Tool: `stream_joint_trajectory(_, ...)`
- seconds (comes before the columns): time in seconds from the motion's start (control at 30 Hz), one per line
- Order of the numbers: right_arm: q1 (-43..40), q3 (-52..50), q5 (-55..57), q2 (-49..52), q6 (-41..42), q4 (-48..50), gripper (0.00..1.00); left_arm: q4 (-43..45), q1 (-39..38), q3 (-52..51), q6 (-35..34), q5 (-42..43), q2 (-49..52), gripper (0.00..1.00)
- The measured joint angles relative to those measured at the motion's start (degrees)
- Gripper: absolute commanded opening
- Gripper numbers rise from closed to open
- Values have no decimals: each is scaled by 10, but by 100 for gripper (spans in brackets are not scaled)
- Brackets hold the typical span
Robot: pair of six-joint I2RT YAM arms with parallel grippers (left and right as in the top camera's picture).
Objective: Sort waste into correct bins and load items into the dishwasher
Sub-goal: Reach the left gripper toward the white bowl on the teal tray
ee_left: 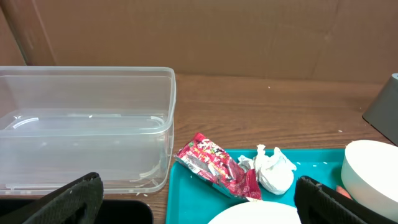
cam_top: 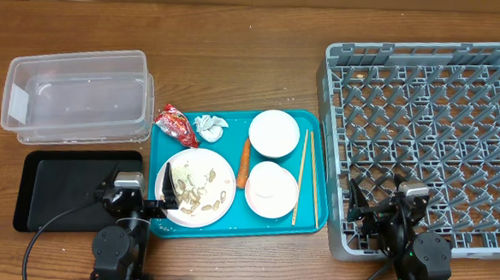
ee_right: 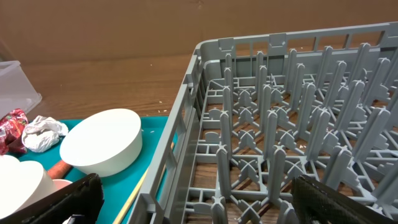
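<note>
Plate (cam_top: 194, 188), bowls (cam_top: 273, 133), carrot (cam_top: 244, 163), chopsticks (cam_top: 301, 175), tissue (cam_top: 210, 128) — all inside teal tray (cam_top: 238, 122).

Left hand (cam_top: 138, 188): the two fingers (ee_left: 68, 200) are spread wide apart, one at each lower corner of the wrist view. The wrist is level and aimed forward. The arm (cam_top: 120, 245) is folded directly behind the hand.

Right hand (cam_top: 392, 203): same pose. The fingers (ee_right: 59, 200) are spread wide, the wrist is level, and the arm (cam_top: 424, 256) is folded directly behind the hand.
</note>
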Motion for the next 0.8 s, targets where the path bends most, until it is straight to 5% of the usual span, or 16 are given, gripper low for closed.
stream_joint_trajectory(0.3, 0, 0, -2, 0, 0, 0, 100, 11, 0, -1, -4, 10, 0, 100)
stream_joint_trajectory(0.57, 0, 7, -115, 0, 35, 44, 100, 80, 0, 4, -129, 182, 0, 100)
stream_joint_trajectory(0.7, 0, 99, -128, 9, 62, -10, 100, 5, 0, 113, -136, 225, 18, 100)
stream_joint_trajectory(0.8, 0, 229, -116, 64, 71, -110, 100, -139, 0, 256, -126, 233, 92, 100)
